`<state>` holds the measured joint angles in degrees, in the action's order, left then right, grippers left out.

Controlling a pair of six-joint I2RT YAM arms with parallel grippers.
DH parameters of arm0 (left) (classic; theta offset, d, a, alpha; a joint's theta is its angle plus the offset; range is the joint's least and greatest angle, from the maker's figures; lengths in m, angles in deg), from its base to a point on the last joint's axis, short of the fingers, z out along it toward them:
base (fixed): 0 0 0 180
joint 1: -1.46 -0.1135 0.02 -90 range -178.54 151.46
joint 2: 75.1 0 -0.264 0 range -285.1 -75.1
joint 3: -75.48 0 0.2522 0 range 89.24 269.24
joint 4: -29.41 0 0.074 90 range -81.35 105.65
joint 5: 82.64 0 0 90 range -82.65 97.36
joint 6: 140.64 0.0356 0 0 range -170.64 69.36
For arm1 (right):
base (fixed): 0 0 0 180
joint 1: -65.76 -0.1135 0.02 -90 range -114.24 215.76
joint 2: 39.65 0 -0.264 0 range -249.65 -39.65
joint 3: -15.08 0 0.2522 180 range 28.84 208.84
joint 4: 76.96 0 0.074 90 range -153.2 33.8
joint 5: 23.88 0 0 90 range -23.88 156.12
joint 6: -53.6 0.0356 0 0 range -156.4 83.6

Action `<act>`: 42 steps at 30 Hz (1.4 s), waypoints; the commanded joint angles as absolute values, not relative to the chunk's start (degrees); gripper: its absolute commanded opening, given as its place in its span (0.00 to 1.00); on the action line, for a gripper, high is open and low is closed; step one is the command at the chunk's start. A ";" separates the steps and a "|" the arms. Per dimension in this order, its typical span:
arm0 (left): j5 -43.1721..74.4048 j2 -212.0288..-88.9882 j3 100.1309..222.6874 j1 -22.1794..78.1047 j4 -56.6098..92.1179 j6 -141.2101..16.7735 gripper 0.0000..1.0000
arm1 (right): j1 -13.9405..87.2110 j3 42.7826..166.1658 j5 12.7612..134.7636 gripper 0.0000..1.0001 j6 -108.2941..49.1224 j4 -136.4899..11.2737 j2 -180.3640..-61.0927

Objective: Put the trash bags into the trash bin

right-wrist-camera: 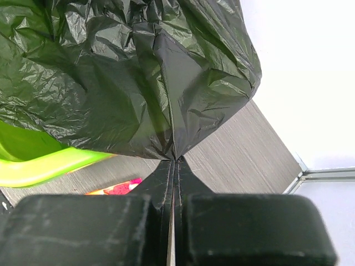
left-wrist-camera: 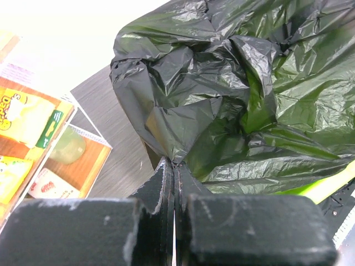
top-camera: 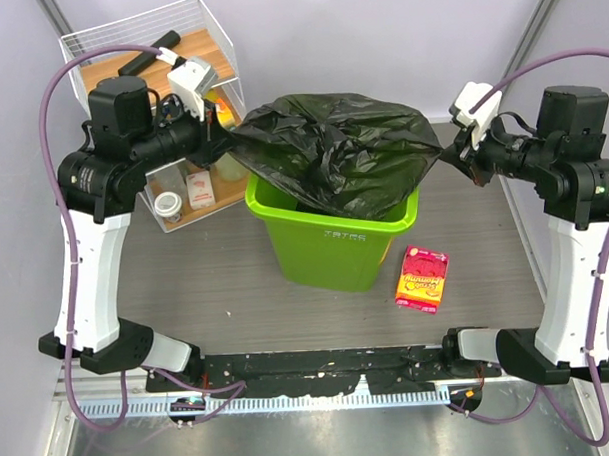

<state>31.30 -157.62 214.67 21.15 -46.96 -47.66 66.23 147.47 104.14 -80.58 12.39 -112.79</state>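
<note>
The tabletop [top-camera: 211, 281] is a dark grey surface with a fine wood grain. It sits inside a pale, plain-walled enclosure with slanting metal posts [top-camera: 533, 35] in the far corners. Along the near edge a black plate [top-camera: 319, 366] runs between the two arm bases. The lime-green trash bin [top-camera: 325, 249] stands upright near the middle of the tabletop, with its embossed lettering on the near side. The glossy black trash bag [top-camera: 332, 147] is spread across the bin's mouth, crinkled and billowed. Its lower folds sag inside the rim, while most of it rides above and overhangs the far and left sides. The left claw [top-camera: 224, 131] is pinched tight on a gathered point of the bag at its left end. The right claw [top-camera: 450, 155] is pinched the same way on the right end, so the bag hangs between them. In the far-left corner is a white wire rack [top-camera: 98, 45] with wooden shelves. It holds a slim black roll [top-camera: 148, 53] on top and a small white jar [top-camera: 168, 206] among packets lower down. A red snack packet [top-camera: 422, 277] lies flat on the tabletop just right of the bin.
</note>
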 commanded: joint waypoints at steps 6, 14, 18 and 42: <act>25.29 -155.09 215.37 20.89 -47.46 -50.29 0.00 | 66.03 150.74 101.55 0.01 -75.34 12.03 -114.53; 25.37 -151.75 209.48 20.97 -46.49 -48.80 0.00 | 66.03 150.30 100.05 0.01 -74.98 11.77 -115.15; 27.57 -150.16 207.63 20.89 -47.37 -46.60 0.00 | 66.11 150.39 99.70 0.01 -75.77 12.82 -115.41; 33.63 -141.99 190.75 21.06 -44.56 -40.00 0.06 | 65.76 152.59 103.91 0.52 -80.00 23.10 -113.39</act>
<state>30.91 -142.91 190.71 21.17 -47.42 -39.55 66.23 150.00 101.47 -80.02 15.08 -115.28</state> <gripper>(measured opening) 0.069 0.489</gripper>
